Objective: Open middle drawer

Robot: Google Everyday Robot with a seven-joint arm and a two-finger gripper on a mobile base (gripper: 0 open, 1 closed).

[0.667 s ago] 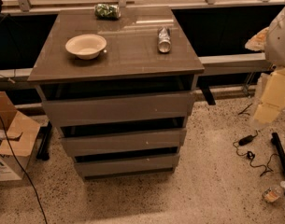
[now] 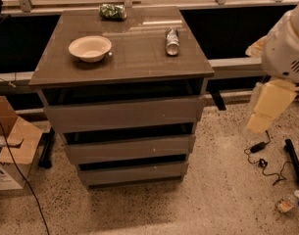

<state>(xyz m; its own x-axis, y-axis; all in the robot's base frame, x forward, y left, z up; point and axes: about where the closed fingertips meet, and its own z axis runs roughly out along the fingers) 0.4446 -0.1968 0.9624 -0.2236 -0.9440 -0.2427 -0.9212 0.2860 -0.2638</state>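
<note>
The middle drawer [image 2: 129, 149] is sitting second in the stack, under the top drawer [image 2: 122, 114], its front not budging from a moment ago, so nothing's opening yet. My hand [image 2: 262, 112] is drifting in from the right, a touch closer to that front but well apart from it; it's spread wide open. The bowl [image 2: 90, 48] and can [image 2: 172, 41] are sitting undisturbed on the worktop [image 2: 134, 70]

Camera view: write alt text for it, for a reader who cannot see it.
A grey-brown cabinet with three drawers stands on a speckled floor; the robot's gripper hangs to its right, apart from the middle drawer. On top lie a white bowl, a silver can on its side and a green can at the back edge.
</note>
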